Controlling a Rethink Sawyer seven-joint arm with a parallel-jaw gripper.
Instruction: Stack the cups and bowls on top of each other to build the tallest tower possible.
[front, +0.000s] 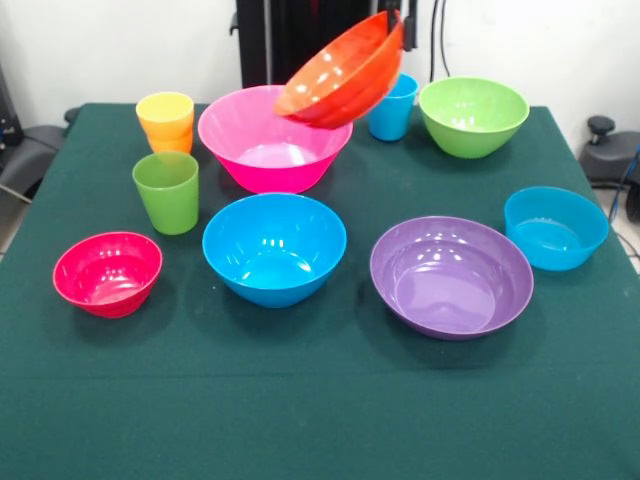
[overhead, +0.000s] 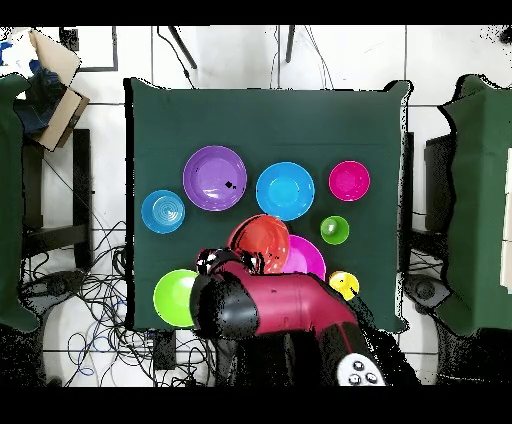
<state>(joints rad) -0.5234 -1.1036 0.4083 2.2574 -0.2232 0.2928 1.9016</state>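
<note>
Orange bowl (front: 345, 72) in the air, tilted, just above the big pink bowl (front: 272, 140).

The claw (front: 396, 25) grips the orange bowl by its upper rim, up at the top of the front view, so the bowl hangs slanted with its low edge over the pink one's right side. To nest it well I'd say level it, centre it over the pink bowl, then lower gently before letting go. From overhead the red arm (overhead: 290, 305) reaches out low across the bench (front: 300, 400), its wrist over the two bowls. Other bowls and cups sit apart, unstacked.
</note>
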